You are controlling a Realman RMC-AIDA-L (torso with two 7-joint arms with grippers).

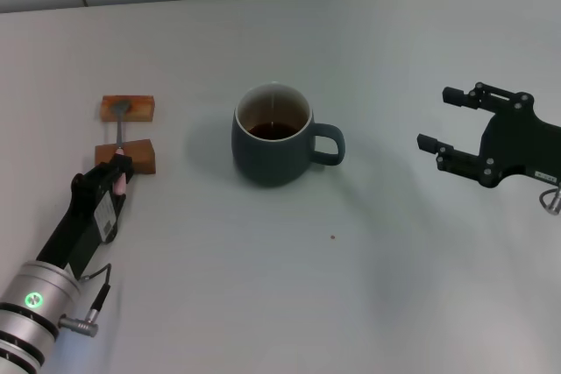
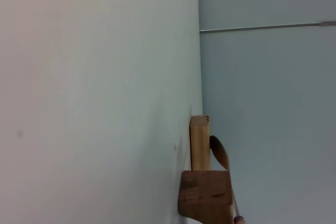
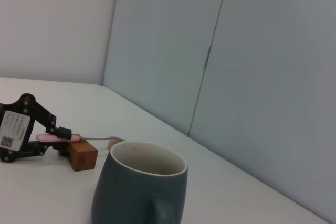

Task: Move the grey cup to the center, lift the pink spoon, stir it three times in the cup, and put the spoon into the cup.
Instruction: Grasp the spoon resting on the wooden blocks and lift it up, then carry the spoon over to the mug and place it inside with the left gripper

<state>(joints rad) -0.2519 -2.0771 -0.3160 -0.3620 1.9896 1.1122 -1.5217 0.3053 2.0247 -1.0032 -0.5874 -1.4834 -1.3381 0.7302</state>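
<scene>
Left gripper (image 1: 117, 174) at near-left, pinching pale pink-handled metal spoon (image 1: 119, 133) lying across two brown wooden blocks (image 1: 128, 109). Dark blue-grey ceramic mug (image 1: 273, 134) already central w/ coffee. Right gripper (image 1: 443, 123) agape, idle. Lift, stirs, drop-in remain.

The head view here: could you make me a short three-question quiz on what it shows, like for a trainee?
1. True or false: the pink spoon already stands in the grey cup.
2. What does the spoon rest on? A) two wooden blocks B) a plate C) the cup's rim
3. Which gripper has its fingers at the spoon's handle?

Key:
1. False. It lies across the blocks, off to the robot's left of the cup.
2. A. Its bowl sits on the far block, its handle end over the near one.
3. The left gripper, its fingers closed around the pink handle. The right gripper hangs open on the cup's other side, holding nothing.
</scene>
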